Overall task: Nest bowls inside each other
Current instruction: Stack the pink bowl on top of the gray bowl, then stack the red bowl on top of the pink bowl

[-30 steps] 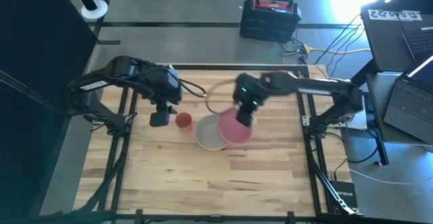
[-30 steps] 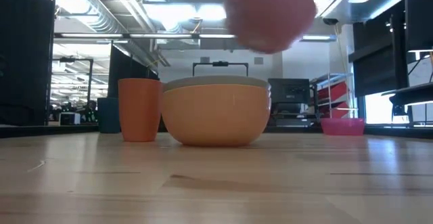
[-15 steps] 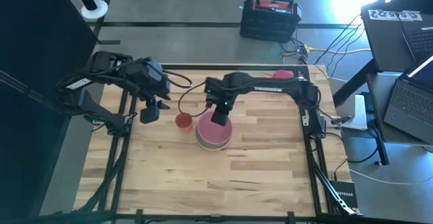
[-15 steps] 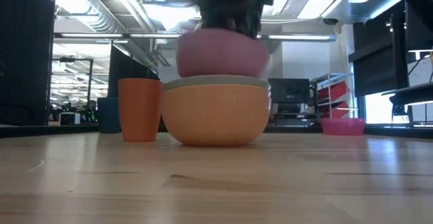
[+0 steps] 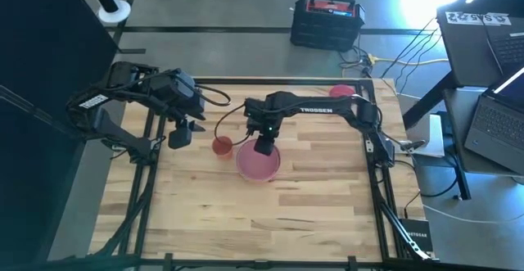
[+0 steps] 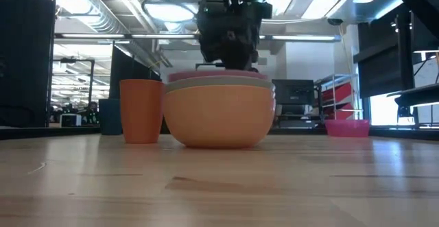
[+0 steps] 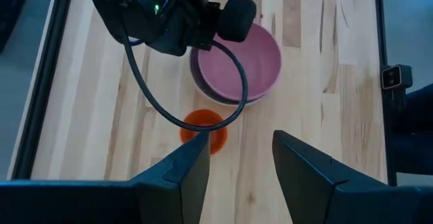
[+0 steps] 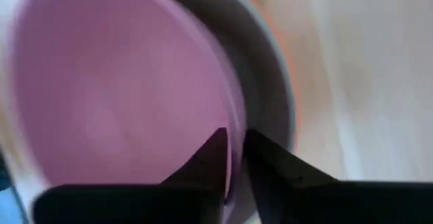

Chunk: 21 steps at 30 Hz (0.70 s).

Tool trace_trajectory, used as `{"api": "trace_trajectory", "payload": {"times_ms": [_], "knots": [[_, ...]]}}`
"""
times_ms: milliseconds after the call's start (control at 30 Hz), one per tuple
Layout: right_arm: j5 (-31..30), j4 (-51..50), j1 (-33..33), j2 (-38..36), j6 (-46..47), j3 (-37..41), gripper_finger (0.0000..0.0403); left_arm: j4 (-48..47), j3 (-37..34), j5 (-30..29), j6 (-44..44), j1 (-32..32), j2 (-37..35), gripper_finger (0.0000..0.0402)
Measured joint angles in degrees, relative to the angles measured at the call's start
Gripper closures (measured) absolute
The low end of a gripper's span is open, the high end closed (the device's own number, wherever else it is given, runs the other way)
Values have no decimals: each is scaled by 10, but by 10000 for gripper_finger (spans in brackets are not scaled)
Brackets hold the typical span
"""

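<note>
A pale pink bowl (image 5: 259, 166) sits nested in a whitish bowl (image 6: 219, 83), which sits in a larger orange bowl (image 6: 219, 121) near the table's middle. My right gripper (image 8: 233, 143) reaches down onto the pink bowl's far rim, opening to let go of it. A small orange-red cup-like bowl (image 5: 221, 146) stands upright on the table just left of the stack. A pink-red bowl (image 5: 341, 92) rests at the far right. My left gripper (image 7: 240, 149) hangs open above the table's left part, with nothing between its fingers. My right gripper has the pink bowl's rim (image 8: 237, 119) at its far side, one finger inside the bowl and one outside. The fingers come from above, slanting down from the far side. The bowl sits upright, nested in the whitish bowl, only its rim (image 6: 216, 75) above it.
Bare wood lies along the table's near half and right of the stack. A black cable (image 7: 223, 82) loops from my right arm left of the stack. Black frame rails (image 5: 372, 181) run along the left and right edges.
My right gripper has carried the pink bowl toward the table's left and down, from above and right of the stack into the whitish bowl, where it now sits with only its rim showing. My left gripper has drawn back a little toward the left edge.
</note>
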State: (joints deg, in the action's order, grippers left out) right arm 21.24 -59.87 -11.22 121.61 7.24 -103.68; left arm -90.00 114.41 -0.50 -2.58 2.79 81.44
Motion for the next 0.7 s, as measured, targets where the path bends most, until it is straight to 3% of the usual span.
{"api": "trace_trajectory", "payload": {"times_ms": [200, 333, 400, 533, 700], "knots": [[4, -33, -1, 0, -17, -34, 247, 0, 0, -2, 2, 0, 0, 256], [-31, -95, -1, -3, -49, -66, 195, 0, 0, -2, 3, 0, 0, 256], [-85, -141, -1, -3, -66, -75, 177, 0, 0, -2, 3, 0, 0, 256], [-257, -201, -24, -23, -78, -45, 162, 0, 0, -2, 4, 0, 0, 256], [-295, -178, -103, -81, -48, 68, 162, 0, 0, -2, 6, 1, -3, 256]]}}
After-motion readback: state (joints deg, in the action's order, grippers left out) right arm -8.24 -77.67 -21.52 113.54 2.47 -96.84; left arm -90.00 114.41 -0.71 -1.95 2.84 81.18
